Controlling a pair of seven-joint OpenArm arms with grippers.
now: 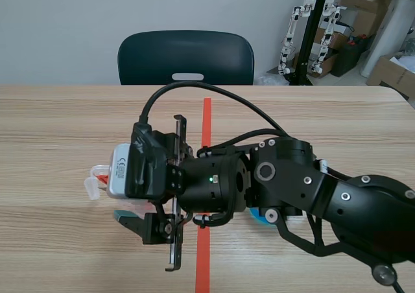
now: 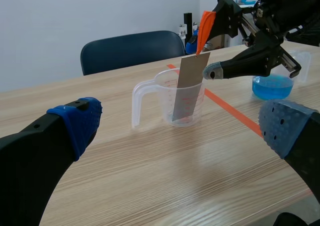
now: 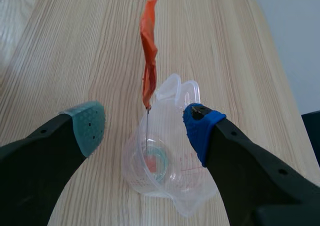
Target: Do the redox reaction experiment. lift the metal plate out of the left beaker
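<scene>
The right fingers (image 3: 202,130) hung apart above the left beaker (image 2: 164,103), flanking the metal plate (image 2: 187,90) standing in it — not yet gripped — so the next move likely called for closing on it, then lifting straight up.

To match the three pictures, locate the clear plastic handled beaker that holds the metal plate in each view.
Scene view: the clear plastic handled beaker is mostly hidden under the right arm; only a translucent edge shows.
Left wrist view: ahead of the open left claw, holding the grey metal plate.
Right wrist view: under the open right claw, between its fingers.
Shared landmark: the right claw, over the beaker in every view.
</scene>
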